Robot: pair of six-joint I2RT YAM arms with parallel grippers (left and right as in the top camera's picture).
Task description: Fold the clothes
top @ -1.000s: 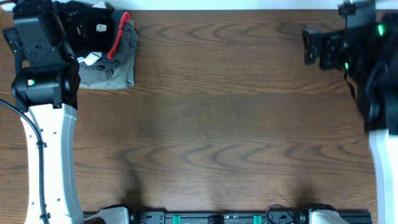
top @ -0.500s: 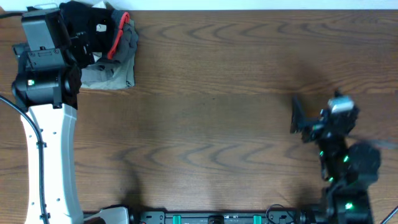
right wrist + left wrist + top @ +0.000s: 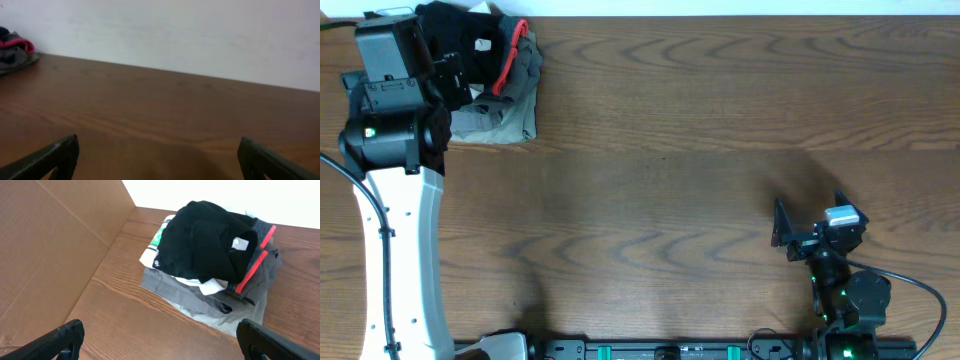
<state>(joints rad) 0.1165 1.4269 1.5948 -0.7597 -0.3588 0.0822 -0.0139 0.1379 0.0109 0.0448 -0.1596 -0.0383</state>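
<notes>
Wooden table [image 3: 670, 150], its far left corner busy.
Folded grey garments [image 3: 160, 284] with red trim [image 3: 255, 262] lie on the wood, and a white garment [image 3: 212, 285] with a green patch [image 3: 159, 235] rests on them. Cardboard [image 3: 55, 245] stands just beside, white wall [image 3: 175, 35] behind.

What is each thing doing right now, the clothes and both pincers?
black garment: rumpled, lying on top of the pile, not held.
white garment: under the black one, only its edges showing.
grey garments: folded, at the bottom of the pile, on the table.
left pincer: open, empty, near the pile, not touching it.
right pincer: open, empty, far from the pile.
</notes>
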